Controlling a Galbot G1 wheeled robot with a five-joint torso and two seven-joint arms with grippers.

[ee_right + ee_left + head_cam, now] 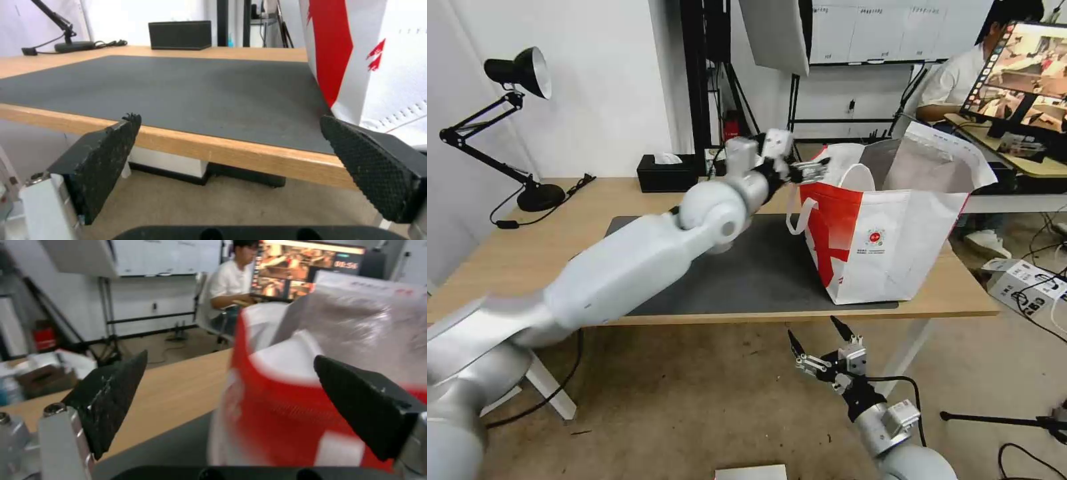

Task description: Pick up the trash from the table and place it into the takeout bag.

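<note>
The takeout bag [894, 230] stands upright on the table [527, 257] at the right end of the dark mat [760, 273], its mouth open and its foil lining showing. My left gripper [812, 170] hovers open at the bag's near top rim, with nothing between its fingers. In the left wrist view the bag's red panel [285, 420] sits just beyond the open left gripper [229, 386]. My right gripper [820, 339] hangs open below the table's front edge; its wrist view has the open fingers [227, 146] facing the mat [178, 86] and the bag [378, 60]. No trash is visible on the table.
A black tissue box [667, 172] sits at the table's back edge, a black desk lamp [520, 133] at the far left. Behind the bag stands another desk with a monitor [1020, 73]. A white box [1027, 283] and cables lie on the floor at right.
</note>
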